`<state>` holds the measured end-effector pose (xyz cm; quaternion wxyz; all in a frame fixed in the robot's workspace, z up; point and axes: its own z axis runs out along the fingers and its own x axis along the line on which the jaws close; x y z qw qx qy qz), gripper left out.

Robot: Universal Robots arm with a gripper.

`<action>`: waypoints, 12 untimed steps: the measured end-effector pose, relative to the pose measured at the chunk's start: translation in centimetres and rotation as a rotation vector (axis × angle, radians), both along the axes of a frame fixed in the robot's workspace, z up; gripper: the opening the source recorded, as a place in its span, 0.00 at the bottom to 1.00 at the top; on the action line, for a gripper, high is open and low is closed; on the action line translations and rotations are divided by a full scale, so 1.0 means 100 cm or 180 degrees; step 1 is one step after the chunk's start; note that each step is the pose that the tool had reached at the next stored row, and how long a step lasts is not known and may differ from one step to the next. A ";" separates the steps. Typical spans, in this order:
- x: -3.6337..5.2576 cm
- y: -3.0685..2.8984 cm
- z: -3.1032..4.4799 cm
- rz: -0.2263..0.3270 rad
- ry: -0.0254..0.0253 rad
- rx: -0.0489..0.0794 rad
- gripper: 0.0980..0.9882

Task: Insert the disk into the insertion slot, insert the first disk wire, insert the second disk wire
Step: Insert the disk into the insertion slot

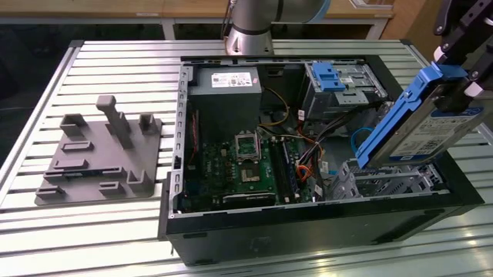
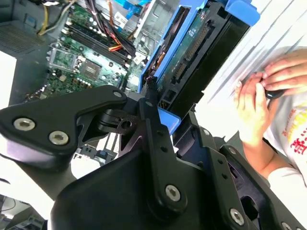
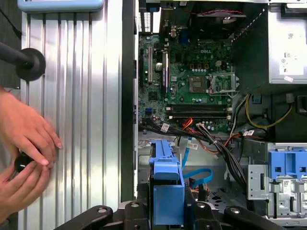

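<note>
My gripper (image 1: 460, 86) is shut on the disk (image 1: 419, 124), a silver drive with a white label in a bright blue frame. In the exterior view the disk hangs tilted above the insertion slot (image 1: 389, 180), a perforated silver cage at the near corner of the open computer case on that view's right. The disk's lower end is just over the cage's top. In both wrist views the blue-framed disk (image 2: 192, 52) (image 3: 165, 184) sits between my black fingers (image 2: 152, 129). A blue flat cable (image 3: 196, 175) and a bundle of coloured wires (image 1: 304, 167) lie beside the cage.
The open case (image 1: 181, 144) holds a green motherboard (image 1: 242, 167), a power supply (image 1: 225, 81) and a taller metal bay with a blue latch (image 1: 327, 78). A grey fixture plate (image 1: 96, 156) lies on the slatted table. A person's hands (image 3: 24, 143) rest beside the case.
</note>
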<state>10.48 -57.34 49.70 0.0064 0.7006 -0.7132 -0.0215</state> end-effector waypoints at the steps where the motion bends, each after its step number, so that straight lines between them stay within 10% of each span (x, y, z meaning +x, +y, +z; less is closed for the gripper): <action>1: 0.0000 -0.0001 0.0000 0.0000 0.0000 0.0022 0.30; 6: 0.0001 -0.0007 0.0000 0.0000 -0.0001 0.0141 0.30; 12: 0.0001 -0.0007 0.0000 0.0000 -0.0002 0.0147 0.30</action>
